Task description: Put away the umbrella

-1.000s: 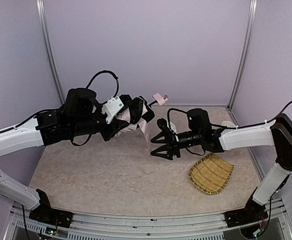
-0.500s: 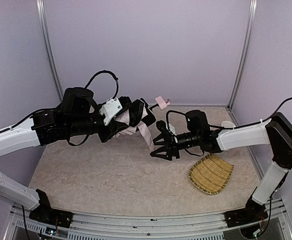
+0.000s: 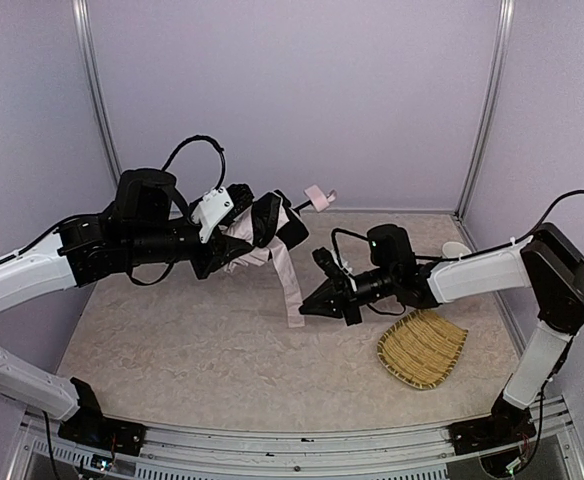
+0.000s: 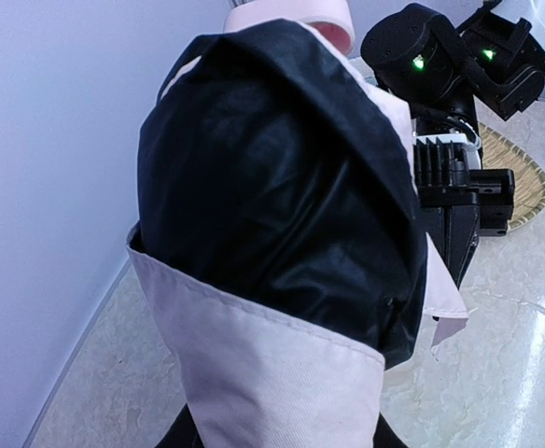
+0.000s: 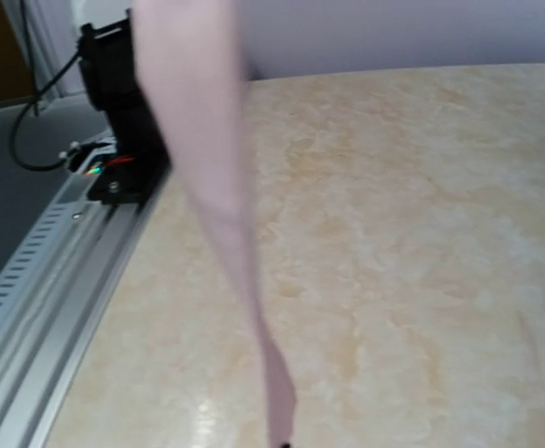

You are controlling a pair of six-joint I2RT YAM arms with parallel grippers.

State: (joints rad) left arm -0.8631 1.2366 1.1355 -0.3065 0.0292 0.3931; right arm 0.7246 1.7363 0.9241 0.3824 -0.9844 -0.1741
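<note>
My left gripper [image 3: 234,232] is shut on the folded umbrella [image 3: 262,225] and holds it above the table, with the small pink handle [image 3: 319,197] pointing to the back right. In the left wrist view the umbrella's black lining and pink fabric [image 4: 272,205] fill the middle of the frame and hide the fingers. A long pink strap [image 3: 288,280] hangs from the bundle above the table. My right gripper [image 3: 309,310] is shut at the strap's lower end. In the right wrist view the strap [image 5: 221,187] runs down to the bottom edge, and the fingers are out of frame.
A woven straw tray [image 3: 422,348] lies on the table at the front right, under my right forearm, and shows again in the left wrist view [image 4: 515,177]. A small white object [image 3: 456,247] sits at the back right corner. Walls enclose the table on three sides.
My right gripper has gone from open to shut at the strap's end. The left arm has kept the umbrella nearly in place, and the strap now hangs out longer.
</note>
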